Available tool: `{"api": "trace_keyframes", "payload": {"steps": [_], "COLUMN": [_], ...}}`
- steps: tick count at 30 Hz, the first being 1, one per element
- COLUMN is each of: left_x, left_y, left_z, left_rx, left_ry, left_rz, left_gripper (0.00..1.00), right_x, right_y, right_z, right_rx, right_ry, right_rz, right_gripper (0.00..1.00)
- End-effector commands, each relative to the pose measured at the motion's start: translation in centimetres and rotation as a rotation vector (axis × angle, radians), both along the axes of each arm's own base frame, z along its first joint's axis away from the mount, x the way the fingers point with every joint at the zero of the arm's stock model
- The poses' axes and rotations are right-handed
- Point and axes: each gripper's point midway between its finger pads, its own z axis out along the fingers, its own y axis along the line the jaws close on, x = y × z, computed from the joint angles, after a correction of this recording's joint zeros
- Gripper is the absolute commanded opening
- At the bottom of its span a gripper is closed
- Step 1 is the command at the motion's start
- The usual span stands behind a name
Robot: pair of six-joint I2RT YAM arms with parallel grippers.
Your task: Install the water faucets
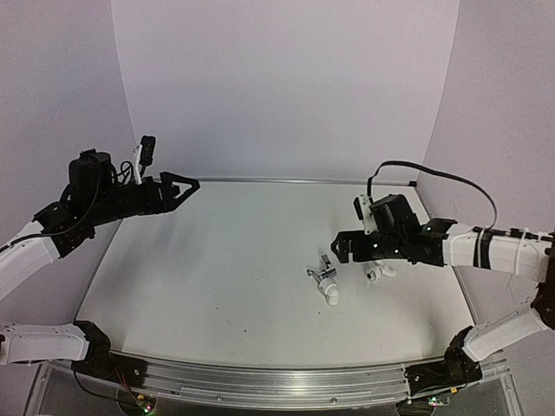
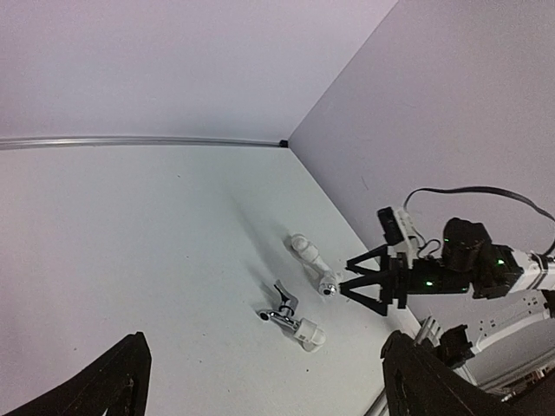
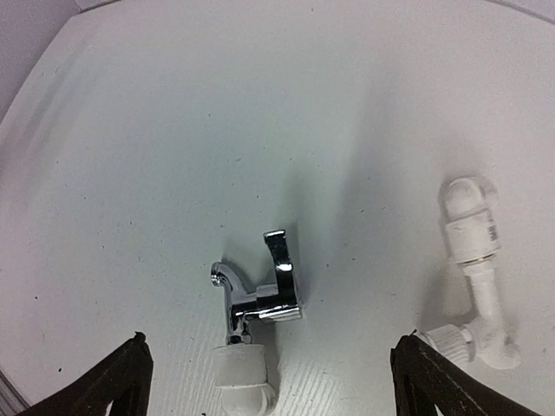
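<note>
On the surface (image 1: 217,260), the chrome faucet (image 1: 325,280) is seen lying near the white pipe fitting (image 1: 379,273), apparently unjoined; installation is judged unfinished; the left pincer (image 1: 188,184) and right pincer (image 2: 351,277) are held released, empty.

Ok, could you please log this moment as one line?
left gripper: open, empty, away from parts | right gripper: open, empty, over parts | chrome faucet: lying on table | white pipe fitting: beside it, apart

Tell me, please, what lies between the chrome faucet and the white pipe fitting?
Nothing: bare table separates the chrome faucet and the white pipe fitting, clearest in the right wrist view.
</note>
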Motion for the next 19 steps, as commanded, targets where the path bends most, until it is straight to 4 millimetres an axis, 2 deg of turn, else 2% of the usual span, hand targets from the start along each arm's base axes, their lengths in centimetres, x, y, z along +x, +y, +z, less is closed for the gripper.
{"api": "trace_keyframes", "payload": {"steps": [1, 3, 6, 10, 12, 15, 19], "left_x": [0.3, 0.2, -0.9, -2.2, -2.8, -3.3, -3.5], "left_y": [4.9, 7.4, 10.7, 13.5, 14.4, 15.0, 15.3], "left_z": [5.5, 6.8, 9.1, 11.0, 11.7, 12.3, 12.1], "left_rx": [-0.027, -0.023, -0.041, -0.062, -0.066, -0.071, -0.065], "left_ry": [-0.092, -0.122, -0.193, -0.257, -0.277, -0.291, -0.285], "left_rz": [0.259, 0.382, 0.514, 0.622, 0.647, 0.665, 0.674], "left_gripper": [0.96, 0.96, 0.97, 0.98, 0.98, 0.98, 0.98], "right_x": [0.2, -0.6, -1.9, -3.8, -4.3, -4.4, -4.3], "right_y": [-4.0, -5.7, -8.4, -11.2, -12.0, -12.6, -12.0], "right_z": [10.0, 14.5, 19.9, 25.8, 27.4, 28.5, 27.8], "right_rx": [-0.017, -0.005, 0.021, 0.089, 0.106, 0.118, 0.117], "right_ry": [-0.204, -0.298, -0.423, -0.555, -0.59, -0.61, -0.602], "right_rz": [-0.126, -0.15, -0.208, -0.27, -0.291, -0.315, -0.291], "right_gripper": [0.98, 0.98, 0.98, 0.98, 0.98, 0.98, 0.98]}}
